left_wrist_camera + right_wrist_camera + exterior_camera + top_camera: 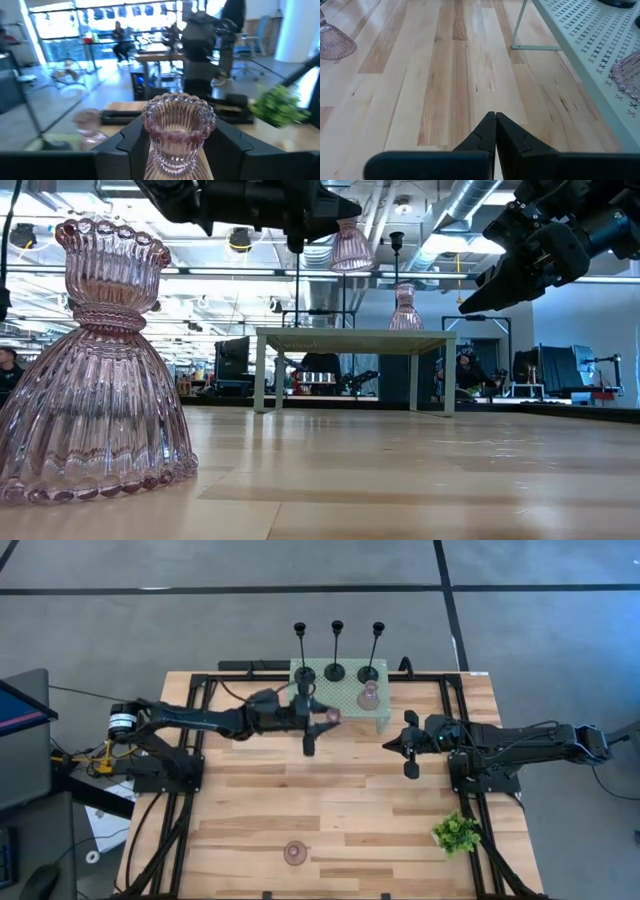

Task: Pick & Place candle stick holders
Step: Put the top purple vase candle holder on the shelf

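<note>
My left gripper [322, 720] is shut on a pinkish ribbed glass holder [177, 125], held in the air just in front of the mint-green mesh shelf [345, 680]. A second pink glass holder [368, 697] stands on the shelf on its wide base. A third [294, 853] stands on the table near the front edge and looms large in the low view [95, 370]. Three slim black holders [337, 650] stand in a row along the shelf's far edge. My right gripper [410, 747] is shut and empty, above the table to the right of the shelf. My left gripper pinches the pink holder by its narrow neck below the top cup [176, 146], one finger [131, 145] on each side. The fingers come level from the table's left. The holder stands upright, cup up, its flared base [351, 252] hanging clear above shelf height.
A small green leafy plant [457, 833] stands at the table's front right. Dark arm mounts and rails run along both sides of the wooden table [250, 800]. Bare wood lies between the shelf and the front holder. People and desks show in the room behind.
</note>
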`<control>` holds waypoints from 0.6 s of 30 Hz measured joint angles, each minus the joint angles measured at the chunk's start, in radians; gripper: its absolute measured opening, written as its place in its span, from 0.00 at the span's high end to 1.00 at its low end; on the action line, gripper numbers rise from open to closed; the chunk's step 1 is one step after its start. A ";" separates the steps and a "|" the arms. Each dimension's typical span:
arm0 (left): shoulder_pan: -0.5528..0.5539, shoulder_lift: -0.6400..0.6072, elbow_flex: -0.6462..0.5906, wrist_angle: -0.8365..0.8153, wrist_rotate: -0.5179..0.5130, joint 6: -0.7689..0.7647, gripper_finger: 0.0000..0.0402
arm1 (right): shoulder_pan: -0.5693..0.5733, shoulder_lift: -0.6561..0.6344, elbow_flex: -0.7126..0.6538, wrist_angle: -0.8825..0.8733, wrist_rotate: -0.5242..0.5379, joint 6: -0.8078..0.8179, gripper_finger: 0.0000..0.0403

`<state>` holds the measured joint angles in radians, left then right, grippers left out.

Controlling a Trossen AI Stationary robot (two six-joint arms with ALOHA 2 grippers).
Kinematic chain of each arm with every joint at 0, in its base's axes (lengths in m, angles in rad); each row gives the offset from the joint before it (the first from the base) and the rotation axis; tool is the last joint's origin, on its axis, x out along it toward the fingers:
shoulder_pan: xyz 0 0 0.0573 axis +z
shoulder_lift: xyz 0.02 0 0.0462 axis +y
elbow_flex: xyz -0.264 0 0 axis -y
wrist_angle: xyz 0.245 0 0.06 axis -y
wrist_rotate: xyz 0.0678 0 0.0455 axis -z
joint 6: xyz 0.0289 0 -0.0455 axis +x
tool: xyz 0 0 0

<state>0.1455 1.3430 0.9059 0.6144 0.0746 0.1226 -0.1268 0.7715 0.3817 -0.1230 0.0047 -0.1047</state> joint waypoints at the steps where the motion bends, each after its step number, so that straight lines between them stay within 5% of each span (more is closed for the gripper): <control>1: 0.014 0.002 0.009 0.000 0.000 0.000 0.60 | 0.000 0.000 0.000 0.000 0.000 0.000 1.00; 18: 0.170 0.125 0.081 0.013 0.000 -0.019 0.62 | 0.000 0.000 0.000 0.000 0.000 -0.002 1.00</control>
<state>0.3157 1.4680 0.9872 0.6278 0.0747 0.1036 -0.1272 0.7714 0.3817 -0.1226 0.0049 -0.1066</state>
